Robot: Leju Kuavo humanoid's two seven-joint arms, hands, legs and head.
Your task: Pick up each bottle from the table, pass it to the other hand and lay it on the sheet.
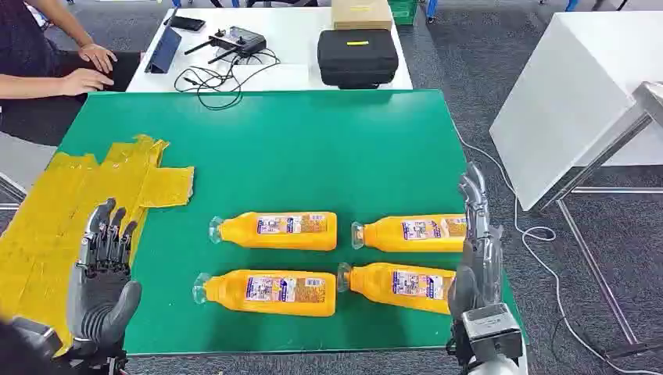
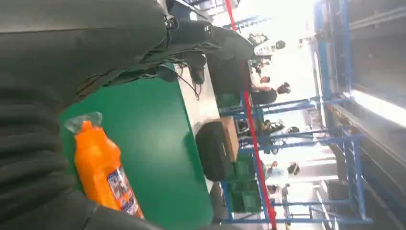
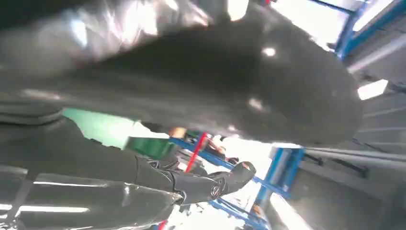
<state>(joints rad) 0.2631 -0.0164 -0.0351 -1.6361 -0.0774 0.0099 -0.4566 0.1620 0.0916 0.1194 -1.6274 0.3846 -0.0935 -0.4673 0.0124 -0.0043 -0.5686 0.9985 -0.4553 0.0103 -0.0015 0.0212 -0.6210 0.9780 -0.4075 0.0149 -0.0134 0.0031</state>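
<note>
Four orange bottles lying flat on the green table (image 1: 313, 148) in the head view, two rows of two, clear caps all pointing toward the robot's left. Far row: far left bottle (image 1: 275, 230) and far right bottle (image 1: 414, 233). Near row: near left bottle (image 1: 267, 291) and near right bottle (image 1: 395, 283). None on the yellow sheet (image 1: 70, 203) yet, which sits crumpled along the table's left edge, well apart from the bottles.

Left hand (image 1: 104, 269) up over the near left corner, partly over the sheet, palm facing in, fingers straight and close together, holding nothing. Right hand (image 1: 475, 242) standing edge-on at the right ends of both right-hand bottles, fingers stretched up and apart from the thumb, nothing in it. Base ends of those two bottles covered by it, so hard to say whether touching or just beside.

Left wrist view adds what the head view lacks: one bottle seen close from the cap end, label showing, plus blue racking (image 2: 306, 143) and people far behind the table. Which of the four bottles, can't tell. Left hand there just dark blurry bulk along the edge.

Right wrist view mostly dark, shiny, out-of-focus hand, with one fingertip (image 3: 239, 173) poking out and a sliver of green table. No bottle readable there.

Back in the head view: white table (image 1: 297, 47) beyond with a black case (image 1: 357, 56), a controller (image 1: 236, 39) and tangled cables (image 1: 211, 78); a person's hands (image 1: 90, 70) at the top left, body cut off by the frame
</note>
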